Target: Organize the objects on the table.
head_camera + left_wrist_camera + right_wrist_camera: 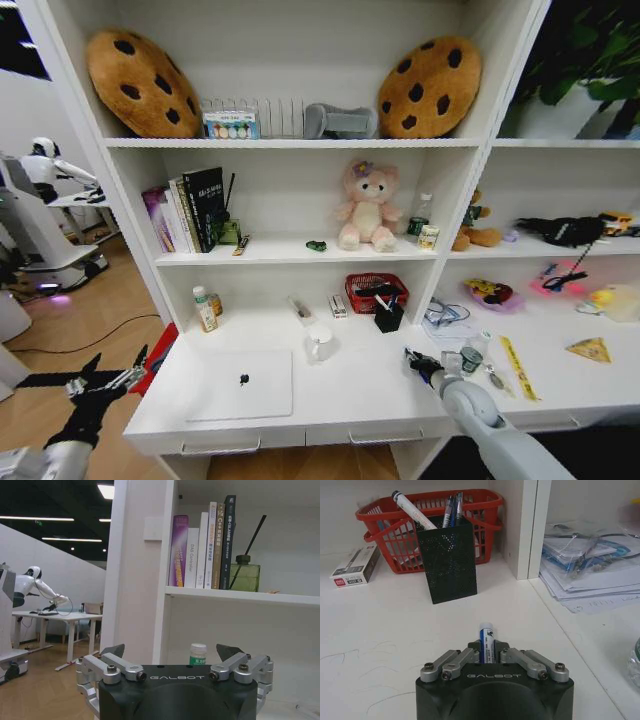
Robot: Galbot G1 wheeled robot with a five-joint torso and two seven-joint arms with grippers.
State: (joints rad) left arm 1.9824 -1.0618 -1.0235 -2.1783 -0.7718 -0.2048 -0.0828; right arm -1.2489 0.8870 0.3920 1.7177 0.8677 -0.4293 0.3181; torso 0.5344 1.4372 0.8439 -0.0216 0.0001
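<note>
Head view, counter: white, under a white shelf unit, drawers along its front edge.
Laptop: silver, lid closed, flat on the counter at front left, a small dark apple logo on the lid.
Basket: red, at the back of the counter against the shelf wall; right wrist view shows it just behind the holder.
Holder: black mesh pen cup, standing upright on the counter in front of the basket, pens sticking out of the top.
Mug: white, on the counter right of the laptop, well apart from the holder.
Bottle: small, green label, white cap, back left of the counter near the shelf upright.
Box: small flat carton lying left of the basket.
Right pincer: low over the counter, right of the mug, clenched on a marker; marker has a blue and white barrel, tip aimed toward the holder, not touching it.
Left pincer: off the counter's left end, fingers spread wide, holding nothing, facing the shelf unit.
</note>
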